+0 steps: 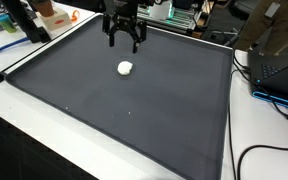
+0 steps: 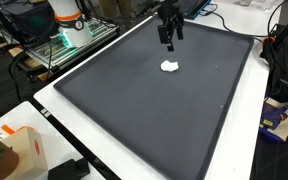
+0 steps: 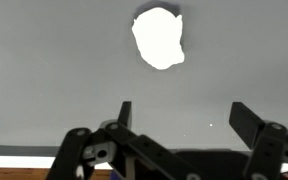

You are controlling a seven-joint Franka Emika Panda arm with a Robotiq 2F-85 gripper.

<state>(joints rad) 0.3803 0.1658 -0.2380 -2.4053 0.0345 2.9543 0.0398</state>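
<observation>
Wrist view: the gripper comes in from the bottom edge, its two fingers spread wide with nothing between them. A white lump lies ahead on the dark grey mat, clear of both fingers. In an exterior view the gripper hangs over the far part of the mat, claw apart, the lump lying near it and untouched. In an exterior view the gripper points down, the lump resting alone on the mat close by.
</observation>
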